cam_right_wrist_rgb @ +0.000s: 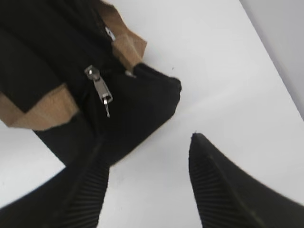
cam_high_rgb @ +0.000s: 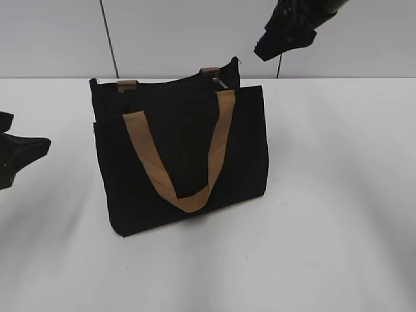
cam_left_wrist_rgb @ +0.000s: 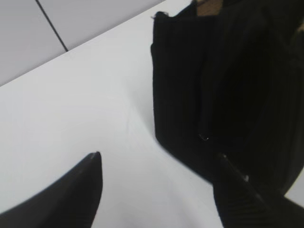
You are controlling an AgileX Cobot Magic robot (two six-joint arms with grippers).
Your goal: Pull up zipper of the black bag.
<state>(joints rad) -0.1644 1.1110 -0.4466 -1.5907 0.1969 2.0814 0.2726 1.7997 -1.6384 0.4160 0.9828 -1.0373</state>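
The black bag (cam_high_rgb: 182, 156) stands upright in the middle of the white table, a tan webbing handle (cam_high_rgb: 195, 201) hanging down its front. The zipper's silver slider (cam_right_wrist_rgb: 99, 88) shows in the right wrist view near the bag's end, its pull tab dangling; in the exterior view it is a small glint (cam_high_rgb: 220, 81) at the top rim's right end. My right gripper (cam_right_wrist_rgb: 147, 142) is open and empty, up in the air behind the bag's right end (cam_high_rgb: 283, 42). My left gripper (cam_left_wrist_rgb: 159, 159) is open and empty, low beside the bag's left end (cam_high_rgb: 19, 153).
The white table (cam_high_rgb: 338, 195) stretches around the bag. A grey wall (cam_high_rgb: 169, 32) with a dark vertical seam (cam_high_rgb: 109, 39) stands behind the table. The bag's end panel (cam_left_wrist_rgb: 218, 85) fills the right side of the left wrist view.
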